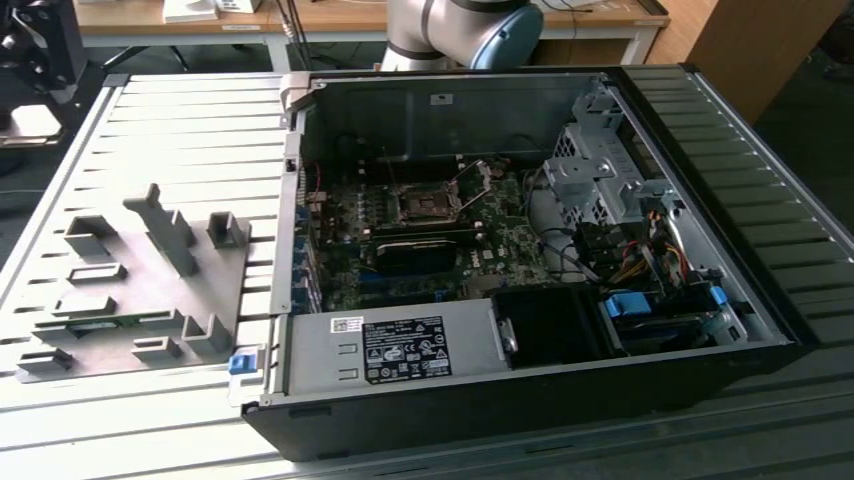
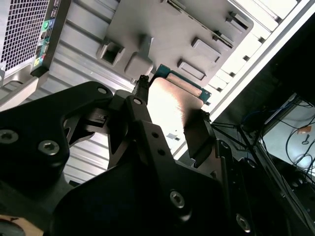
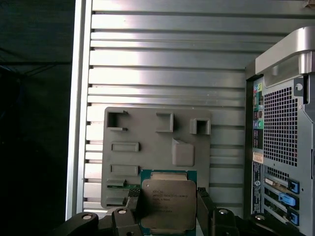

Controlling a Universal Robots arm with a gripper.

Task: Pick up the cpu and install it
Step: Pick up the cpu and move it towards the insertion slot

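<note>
The cpu point(image 3: 167, 204) is a flat square chip with a silvery metal top and a green rim. My gripper point(image 3: 167, 209) is shut on it, with one dark finger point(image 3: 132, 202) on each of two opposite edges. In the second wrist view the cpu point(image 2: 172, 98) glints between the same fingers point(image 2: 140, 101). It hangs high above the grey fixture plate point(image 3: 147, 128), clear of the plate's blocks. In the exterior view the dark square socket point(image 1: 427, 206) sits on the motherboard inside the open computer case point(image 1: 534, 100), its wire lever raised.
The grey fixture plate point(image 1: 134, 270) with raised blocks lies on the ribbed metal table point(image 1: 174, 120), at the exterior view's left of the case. The case's perforated rear panel point(image 3: 280, 128) stands close beside the plate. Cables and a drive cage point(image 1: 601, 170) crowd the case's right side.
</note>
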